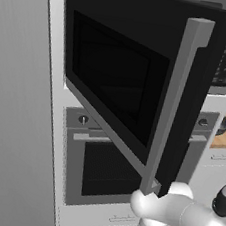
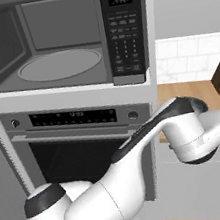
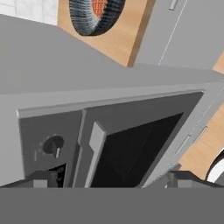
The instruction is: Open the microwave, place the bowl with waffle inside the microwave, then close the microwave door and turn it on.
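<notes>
One wide-open, empty two-finger gripper (image 3: 109,179) hangs before the silver-fronted oven (image 3: 131,148), while the small dark grey round bowl with waffle (image 3: 97,15) sits on the wooden surface (image 3: 127,39) well beyond it, and the black microwave door (image 1: 124,81) stands open.

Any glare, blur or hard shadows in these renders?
Left base view: flat light, no glare on the microwave door, edges slightly soft. Right base view: even shading inside the microwave, keypad text too blurred to read. Hand view: the bowl cropped, oven skewed by tilt.
</notes>
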{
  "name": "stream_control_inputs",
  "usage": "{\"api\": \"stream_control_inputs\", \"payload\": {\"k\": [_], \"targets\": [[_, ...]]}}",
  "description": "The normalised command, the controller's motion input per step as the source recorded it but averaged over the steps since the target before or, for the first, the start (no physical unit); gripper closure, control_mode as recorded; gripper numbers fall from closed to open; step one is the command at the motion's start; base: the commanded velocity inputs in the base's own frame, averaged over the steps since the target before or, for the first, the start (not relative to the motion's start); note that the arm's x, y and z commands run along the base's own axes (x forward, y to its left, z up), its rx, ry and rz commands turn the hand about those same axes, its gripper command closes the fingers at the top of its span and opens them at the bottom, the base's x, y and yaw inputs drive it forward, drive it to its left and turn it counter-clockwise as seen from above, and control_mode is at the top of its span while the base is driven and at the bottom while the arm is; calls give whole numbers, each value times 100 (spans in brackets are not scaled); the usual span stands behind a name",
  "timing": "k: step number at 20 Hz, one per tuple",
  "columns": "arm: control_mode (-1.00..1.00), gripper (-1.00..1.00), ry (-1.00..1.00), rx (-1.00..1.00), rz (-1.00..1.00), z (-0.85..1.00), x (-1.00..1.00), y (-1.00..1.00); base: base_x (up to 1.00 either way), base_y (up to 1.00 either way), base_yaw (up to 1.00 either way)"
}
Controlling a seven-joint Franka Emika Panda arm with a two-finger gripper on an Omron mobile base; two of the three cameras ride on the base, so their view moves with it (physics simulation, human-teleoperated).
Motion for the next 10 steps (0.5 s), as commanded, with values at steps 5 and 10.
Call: {"api": "stream_control_inputs", "payload": {"k": [5, 10], "targets": [[-100, -100, -3, 0, -3, -29, 54, -22, 0, 0, 0], [-100, -100, 0, 2, -8, -13, 58, -26, 0, 0, 0]]}}
